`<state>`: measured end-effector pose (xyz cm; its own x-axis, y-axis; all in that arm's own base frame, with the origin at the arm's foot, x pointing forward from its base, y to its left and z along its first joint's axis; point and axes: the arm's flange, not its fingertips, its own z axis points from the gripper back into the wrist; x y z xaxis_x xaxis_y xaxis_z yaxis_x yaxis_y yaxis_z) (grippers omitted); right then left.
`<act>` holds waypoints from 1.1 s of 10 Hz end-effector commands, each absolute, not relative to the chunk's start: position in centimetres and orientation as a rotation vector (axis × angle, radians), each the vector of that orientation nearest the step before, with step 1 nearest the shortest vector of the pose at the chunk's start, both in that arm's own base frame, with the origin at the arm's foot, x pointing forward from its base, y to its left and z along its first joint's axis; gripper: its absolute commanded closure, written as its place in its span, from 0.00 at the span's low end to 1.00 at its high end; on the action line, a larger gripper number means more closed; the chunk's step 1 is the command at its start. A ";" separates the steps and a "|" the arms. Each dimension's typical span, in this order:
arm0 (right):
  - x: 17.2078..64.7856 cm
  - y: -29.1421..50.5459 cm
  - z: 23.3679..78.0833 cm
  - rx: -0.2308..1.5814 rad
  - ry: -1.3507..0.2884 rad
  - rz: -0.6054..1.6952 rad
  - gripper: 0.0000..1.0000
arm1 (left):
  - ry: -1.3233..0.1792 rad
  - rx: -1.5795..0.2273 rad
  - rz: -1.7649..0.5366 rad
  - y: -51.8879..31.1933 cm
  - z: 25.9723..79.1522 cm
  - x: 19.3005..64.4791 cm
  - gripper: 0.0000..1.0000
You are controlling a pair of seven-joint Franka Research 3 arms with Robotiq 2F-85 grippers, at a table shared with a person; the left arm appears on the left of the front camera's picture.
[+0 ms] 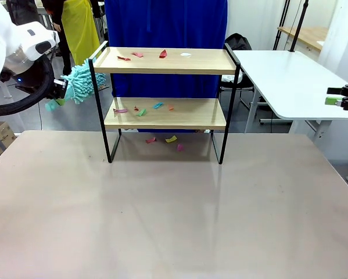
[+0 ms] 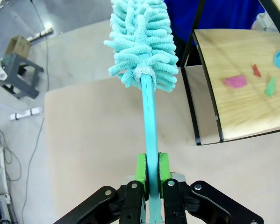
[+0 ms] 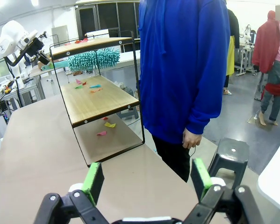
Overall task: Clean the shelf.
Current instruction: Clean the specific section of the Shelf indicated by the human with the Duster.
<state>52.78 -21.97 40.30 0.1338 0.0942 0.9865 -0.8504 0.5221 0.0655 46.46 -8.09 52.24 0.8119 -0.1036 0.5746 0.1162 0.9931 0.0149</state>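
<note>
On the table's [image 1: 162, 221] far middle stands the shelf [image 1: 165, 122], one unit with two boards. Paper scraps [image 1: 140, 112] count: four on the top board [image 1: 203, 61], five on the lower board [image 1: 197, 116], three on the table underneath. Left gripper [image 2: 151, 169] is clamped on the handle of one teal duster [image 2: 142, 42], with its fluffy head just beside the shelf's left end, between board levels. Right gripper [image 3: 147, 179] hangs wide open and empty, well off to the right. One person in a blue top [image 3: 186, 70] stands behind the shelf.

Table [image 1: 162, 221] before shelf [image 1: 203, 61] open. Tiers open at front between black posts. Person [image 3: 186, 70] close behind shelf.
</note>
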 end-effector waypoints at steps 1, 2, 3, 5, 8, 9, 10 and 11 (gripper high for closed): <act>52.8 -21.8 40.5 0.766 -1.255 0.796 0.00 | -0.612 -0.021 -0.117 -8.1 52.2 46.5 0.87; 52.8 -21.8 40.5 0.766 -1.255 0.796 0.00 | -0.590 -0.005 -0.155 -5.9 53.9 45.8 0.87; 52.8 -21.8 40.5 0.766 -1.255 0.796 0.00 | -0.571 0.017 -0.203 -3.9 55.8 45.0 0.87; 52.8 -21.8 40.5 0.766 -1.255 0.796 0.00 | -0.561 0.041 -0.367 -0.5 59.6 42.1 0.87; 52.8 -21.8 40.5 0.766 -1.255 0.796 0.00 | -0.407 0.143 -0.669 3.3 63.5 37.2 0.87; 52.8 -21.8 40.5 0.766 -1.255 0.796 0.00 | -0.347 0.174 -0.743 3.9 64.5 35.9 0.87; 52.8 -21.8 40.5 0.766 -1.255 0.796 0.00 | -0.279 0.179 -0.839 4.1 65.1 34.3 0.87; 52.8 -21.8 40.5 0.766 -1.255 0.796 0.00 | -0.205 0.216 -0.947 3.9 65.5 33.2 0.87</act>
<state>52.78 -21.98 40.26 0.1345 0.0939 0.9865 -0.8503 0.5221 0.0662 33.43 3.98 64.55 0.6552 -0.7407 0.1485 0.7039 0.6700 0.2360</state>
